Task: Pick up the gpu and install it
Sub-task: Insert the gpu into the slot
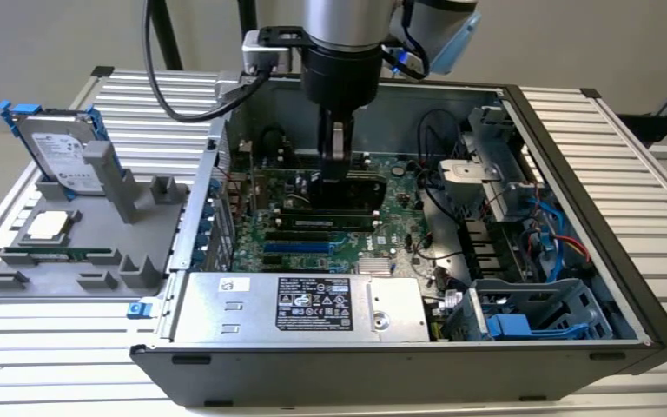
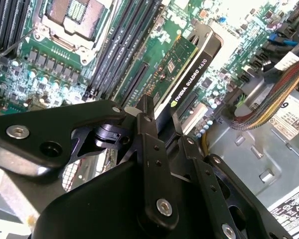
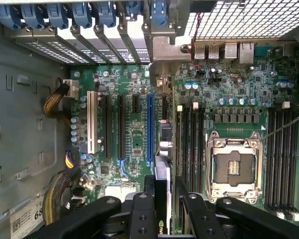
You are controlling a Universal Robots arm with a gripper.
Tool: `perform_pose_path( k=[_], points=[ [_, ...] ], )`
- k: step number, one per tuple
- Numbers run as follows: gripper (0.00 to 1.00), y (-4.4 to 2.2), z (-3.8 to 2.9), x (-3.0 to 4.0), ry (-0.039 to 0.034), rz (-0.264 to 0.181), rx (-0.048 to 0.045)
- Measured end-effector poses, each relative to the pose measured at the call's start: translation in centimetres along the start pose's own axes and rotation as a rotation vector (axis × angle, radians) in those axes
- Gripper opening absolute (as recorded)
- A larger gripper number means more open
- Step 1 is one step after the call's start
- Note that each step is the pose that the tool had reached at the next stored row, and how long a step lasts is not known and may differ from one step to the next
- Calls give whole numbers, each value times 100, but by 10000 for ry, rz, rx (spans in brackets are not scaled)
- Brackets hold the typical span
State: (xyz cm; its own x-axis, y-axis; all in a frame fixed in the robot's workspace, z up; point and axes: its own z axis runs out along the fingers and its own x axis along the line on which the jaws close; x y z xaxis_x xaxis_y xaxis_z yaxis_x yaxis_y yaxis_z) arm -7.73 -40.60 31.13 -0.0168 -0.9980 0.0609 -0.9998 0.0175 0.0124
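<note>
One gripper (image 1: 336, 178) hangs inside the open computer case (image 1: 611, 261), its fingers pinched on the gpu (image 2: 187, 67), which stands on edge over the motherboard (image 3: 134, 144). In the second wrist view the card's green board and black cooler face run down between the two black fingers (image 2: 148, 144). It sits at or just above an expansion slot, though whether it is fully seated cannot be told. In the first wrist view the board carries one empty processor socket (image 3: 234, 167) and one blue slot (image 3: 150, 129). In the exterior view, one hard drive (image 1: 62, 152) with a blue frame stands upright in a grey holder (image 1: 90, 252) to the exterior view's left of the case.
</note>
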Motion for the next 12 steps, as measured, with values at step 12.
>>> perform_pose_path(
  k=[12],
  points=[
    [0, 9, 68, 106, -12, -8, -123]
  ],
)
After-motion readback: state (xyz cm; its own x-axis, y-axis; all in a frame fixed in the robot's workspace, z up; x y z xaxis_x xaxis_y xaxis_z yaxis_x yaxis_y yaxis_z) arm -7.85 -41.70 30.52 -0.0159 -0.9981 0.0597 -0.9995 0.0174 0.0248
